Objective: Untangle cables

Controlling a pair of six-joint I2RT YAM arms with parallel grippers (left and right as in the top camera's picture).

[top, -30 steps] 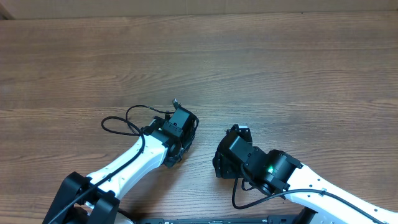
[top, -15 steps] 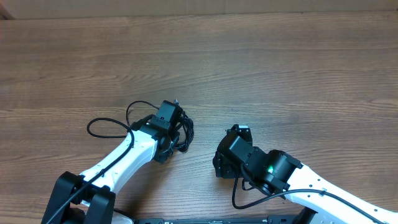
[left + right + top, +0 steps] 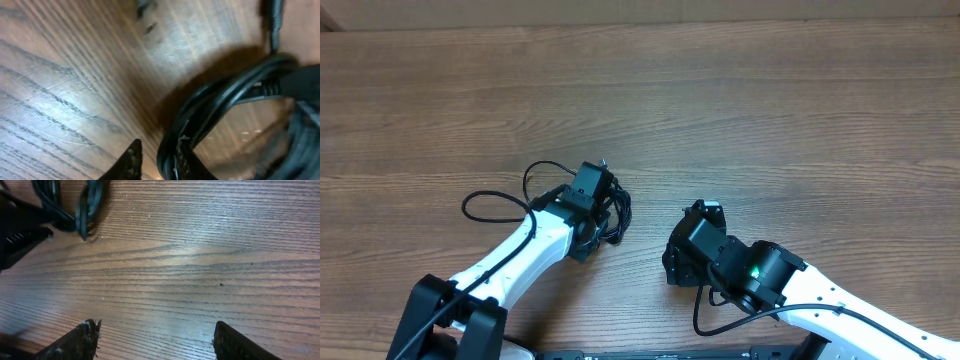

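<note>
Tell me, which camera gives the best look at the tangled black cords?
The overhead view: it shows the cables as one bundle beside the left gripper, though small. The left wrist view shows the cables close but blurred and cropped; the right wrist view catches only a piece of them at its top edge.

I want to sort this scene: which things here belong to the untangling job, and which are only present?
Job:
- cables, bunched on the table
- left gripper, fingers on either side of them

Only present:
- right gripper, open and empty
- thick arm wiring
- table
</note>
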